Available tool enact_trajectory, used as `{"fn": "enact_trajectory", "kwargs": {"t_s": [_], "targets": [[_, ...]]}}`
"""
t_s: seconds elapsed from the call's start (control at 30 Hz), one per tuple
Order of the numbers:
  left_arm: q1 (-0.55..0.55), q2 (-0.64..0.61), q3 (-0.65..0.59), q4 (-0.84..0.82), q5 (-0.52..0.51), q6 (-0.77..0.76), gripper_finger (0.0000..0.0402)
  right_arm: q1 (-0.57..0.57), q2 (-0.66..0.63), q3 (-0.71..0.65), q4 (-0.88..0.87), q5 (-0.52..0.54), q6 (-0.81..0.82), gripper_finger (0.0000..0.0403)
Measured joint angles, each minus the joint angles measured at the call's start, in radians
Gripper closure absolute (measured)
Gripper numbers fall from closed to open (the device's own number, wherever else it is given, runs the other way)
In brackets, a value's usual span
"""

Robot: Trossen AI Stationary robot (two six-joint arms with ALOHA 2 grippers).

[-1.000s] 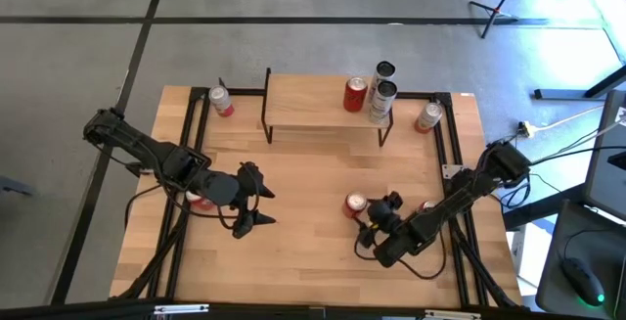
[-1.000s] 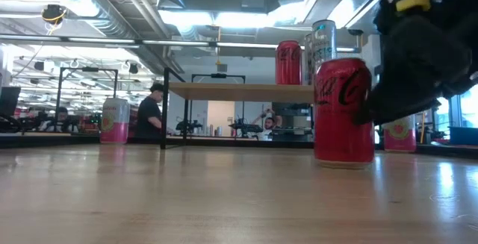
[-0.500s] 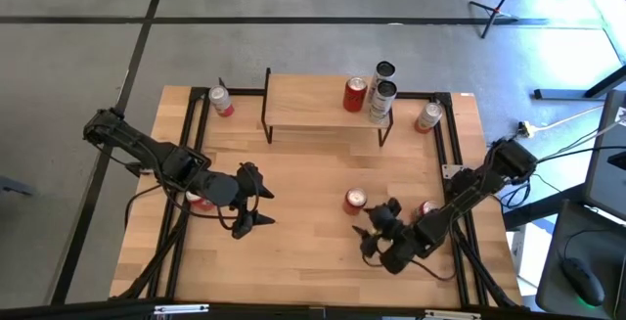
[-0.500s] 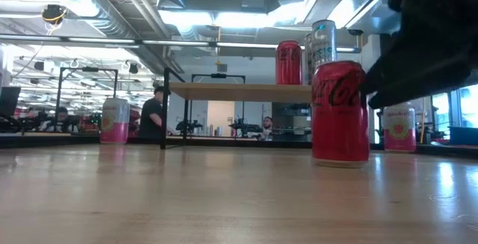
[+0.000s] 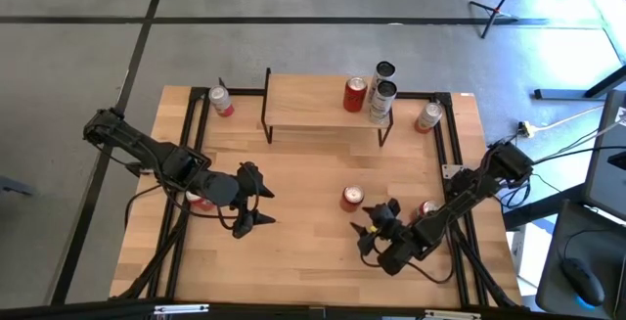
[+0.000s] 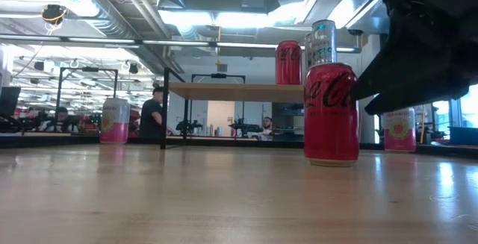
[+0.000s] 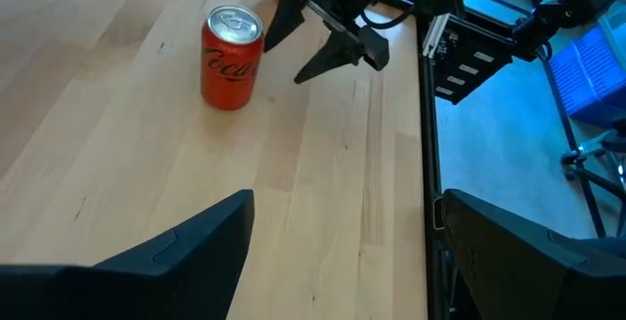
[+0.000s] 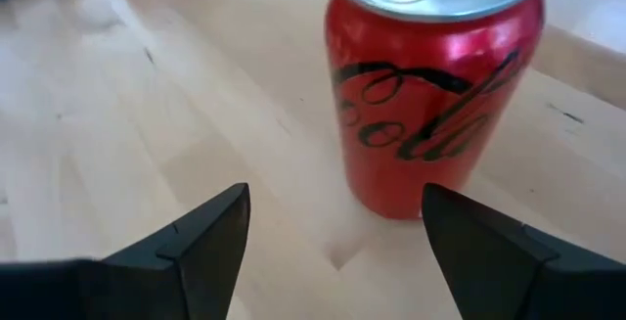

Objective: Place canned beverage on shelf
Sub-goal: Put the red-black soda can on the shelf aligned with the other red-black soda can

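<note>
A red cola can (image 5: 352, 198) stands upright on its base on the wooden tabletop, right of centre; it also shows in the low view (image 6: 331, 113) and both wrist views (image 7: 232, 58) (image 8: 435, 95). My right gripper (image 5: 375, 219) is open just to the near right of the can. Its fingers (image 8: 201, 237) point at the can and stop short of it. The shelf (image 5: 313, 105), a low wooden riser on black legs, stands at the table's far side (image 6: 239, 91). My left gripper (image 5: 264, 205) waits open left of centre, holding nothing.
On the shelf's right end stand a red can (image 5: 355, 95) and a tall silver can (image 5: 380, 98), with a dark-topped can (image 5: 384, 69) behind. Pink cans stand at the far left (image 5: 222, 102) and far right (image 5: 427, 116). More red cans sit under each arm (image 5: 201, 201) (image 5: 427, 207).
My right gripper has drawn back a little from the red can toward the table's near right and has rolled slightly. The can has slid a short way toward the far left and stayed upright.
</note>
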Motion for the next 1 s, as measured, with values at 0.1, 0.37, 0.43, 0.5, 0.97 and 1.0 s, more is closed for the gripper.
{"fn": "enact_trajectory", "kwargs": {"t_s": [0.1,0.37,0.43,0.5,0.97,1.0], "targets": [[0.000,0.000,0.000,0.000,0.000,0.000,0.0084,-0.013,0.000,0.000,-0.022,-0.005,-0.005,0.0113],[0.000,0.000,0.000,-0.001,0.043,-0.001,0.0084,-0.031,-0.001,0.038,-0.042,0.056,-0.117,0.0113],[0.000,0.000,0.000,-0.001,0.051,-0.001,0.0084,-0.036,-0.001,0.038,-0.065,0.048,-0.098,0.0110],[0.000,0.000,0.000,-0.001,0.062,-0.001,0.0084,-0.037,-0.001,0.038,-0.096,0.026,-0.061,0.0098],[0.000,0.000,0.000,-0.001,0.062,-0.002,0.0084,-0.048,-0.001,0.038,-0.049,-0.068,-0.010,0.0061],[0.000,0.000,0.000,-0.001,0.062,-0.002,0.0084,-0.048,-0.001,0.038,-0.047,-0.051,-0.016,0.0066]]}}
